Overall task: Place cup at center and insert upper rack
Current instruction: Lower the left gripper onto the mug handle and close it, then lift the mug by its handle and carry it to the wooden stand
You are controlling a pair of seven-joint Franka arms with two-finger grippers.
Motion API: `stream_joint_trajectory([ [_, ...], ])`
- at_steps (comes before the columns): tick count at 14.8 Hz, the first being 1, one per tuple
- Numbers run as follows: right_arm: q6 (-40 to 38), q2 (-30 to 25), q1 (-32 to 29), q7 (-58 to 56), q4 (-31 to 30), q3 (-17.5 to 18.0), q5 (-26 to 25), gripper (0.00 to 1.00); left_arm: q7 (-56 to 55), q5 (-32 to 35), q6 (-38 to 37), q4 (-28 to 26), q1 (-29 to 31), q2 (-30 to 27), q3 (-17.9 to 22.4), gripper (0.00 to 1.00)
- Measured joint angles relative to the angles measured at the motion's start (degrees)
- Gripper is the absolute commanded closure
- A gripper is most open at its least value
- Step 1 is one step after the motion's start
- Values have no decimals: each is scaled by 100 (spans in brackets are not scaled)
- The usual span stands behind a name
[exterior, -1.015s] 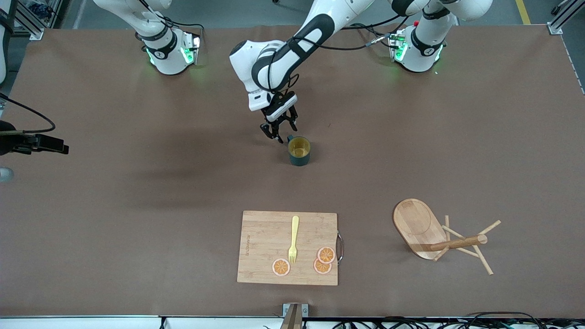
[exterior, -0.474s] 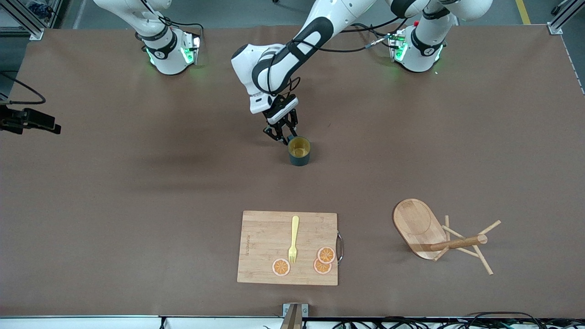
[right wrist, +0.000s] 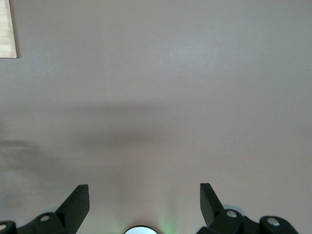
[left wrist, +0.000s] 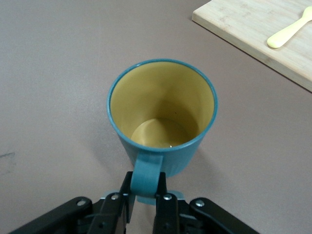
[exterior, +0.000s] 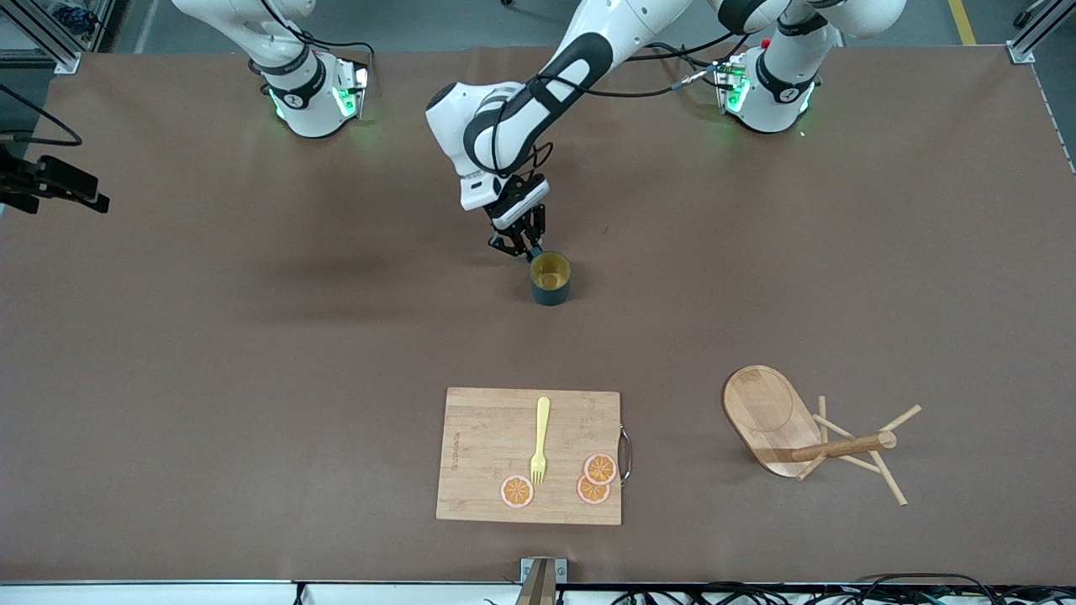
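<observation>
The dark teal cup (exterior: pixel 551 277) with a mustard-yellow inside stands upright on the table near its middle. My left gripper (exterior: pixel 528 249) is down at the cup's side, shut on its small handle. In the left wrist view the cup (left wrist: pixel 163 112) fills the middle, and the handle (left wrist: pixel 146 173) sits pinched in the left gripper (left wrist: pixel 145 189). The wooden mug tree (exterior: pixel 769 416) lies tipped on its side toward the left arm's end, nearer the front camera, with its post (exterior: pixel 841 445) and pegs on the table. My right gripper (right wrist: pixel 144 195) is open and empty over bare table.
A wooden cutting board (exterior: pixel 487 454) lies nearer the front camera than the cup. It carries a yellow fork (exterior: pixel 540 439) and three orange slices (exterior: pixel 517 491). The board (left wrist: pixel 243 27) and fork (left wrist: pixel 287 31) also show in the left wrist view. The right arm's hand (exterior: pixel 63 183) hangs at the table's right-arm end.
The left gripper's fingers have closed onto the cup's handle. The right arm's hand has moved toward the robots' side of the table.
</observation>
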Motion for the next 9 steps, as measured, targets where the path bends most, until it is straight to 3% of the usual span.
stream_joint_trajectory([
  [5, -176, -333, 0, 0, -52, 26, -19, 0, 189, -102, -160, 240, 146, -149, 29, 100],
  [9, -243, -465, 0, 0, -71, 35, -21, 0, 1297, -1301, -207, 434, 914, -1020, 49, 100],
])
